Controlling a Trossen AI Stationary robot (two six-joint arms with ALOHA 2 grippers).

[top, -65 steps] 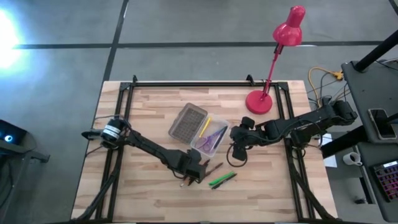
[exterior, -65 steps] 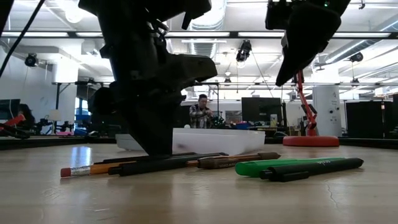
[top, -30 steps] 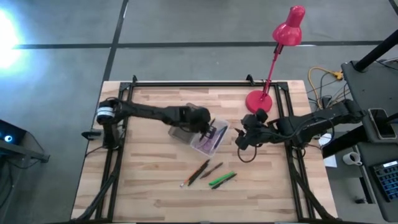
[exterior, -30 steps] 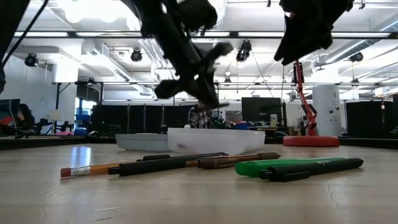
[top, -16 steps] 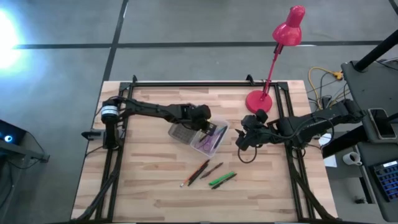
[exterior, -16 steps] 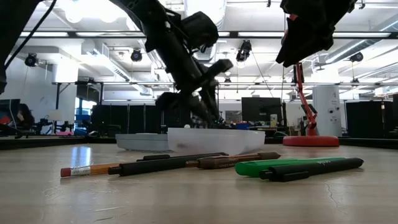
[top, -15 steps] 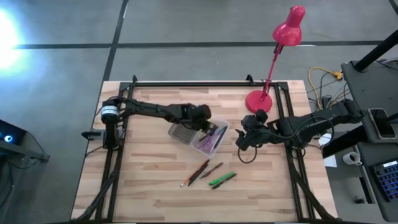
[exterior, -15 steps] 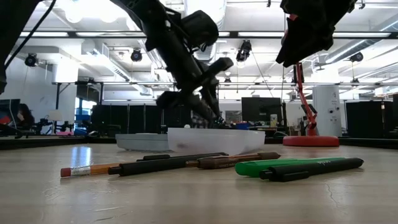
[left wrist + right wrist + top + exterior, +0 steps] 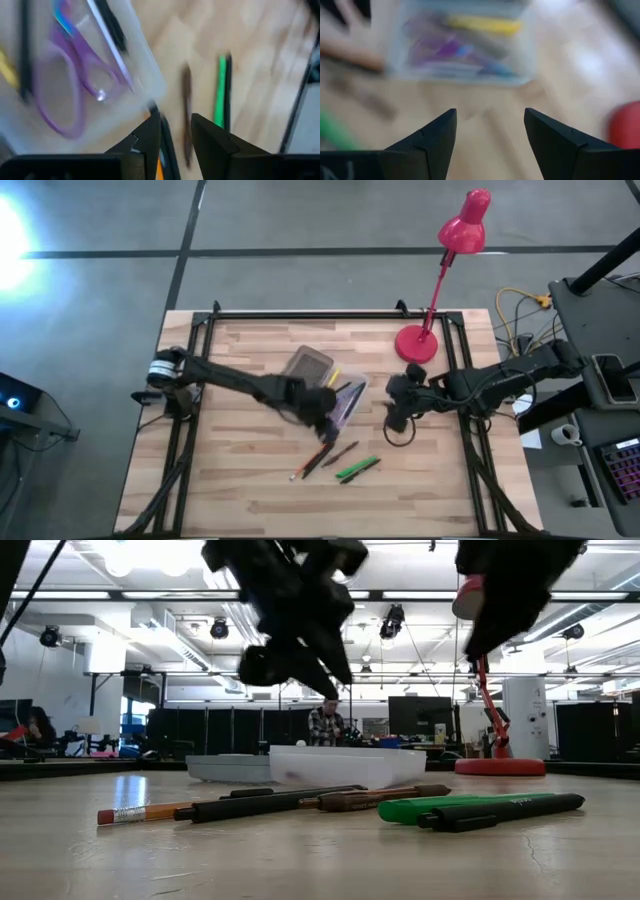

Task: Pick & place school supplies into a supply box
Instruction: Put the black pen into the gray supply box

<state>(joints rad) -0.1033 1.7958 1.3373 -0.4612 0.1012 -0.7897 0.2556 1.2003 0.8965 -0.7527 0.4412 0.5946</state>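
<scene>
The supply box stands open at the table's middle, its translucent tray (image 9: 346,398) beside the grey grid lid (image 9: 308,365). In the left wrist view the tray (image 9: 142,75) holds purple scissors (image 9: 70,95), a yellow pen (image 9: 7,70) and a black pen (image 9: 112,30). Near of the box, a pencil with a black pen (image 9: 318,460), a brown pen (image 9: 342,452) and a green pen paired with a black one (image 9: 357,469) lie flat on the wood. My left gripper (image 9: 326,414) (image 9: 176,125) hovers open above the tray's near corner and these pens. My right gripper (image 9: 392,420) (image 9: 490,120) is moving, open, right of the box.
A red desk lamp stands with its base (image 9: 416,343) at the far right of the table, close behind my right arm. In the low view the pens (image 9: 270,803) (image 9: 450,807) lie in front of the box (image 9: 345,765). A person shows far off in the room.
My left gripper was low over the box tray, then rose and swung toward the table's near edge; it now hangs over the tray's near corner and the loose pens. My right gripper drifted slightly. The pens on the table stayed put.
</scene>
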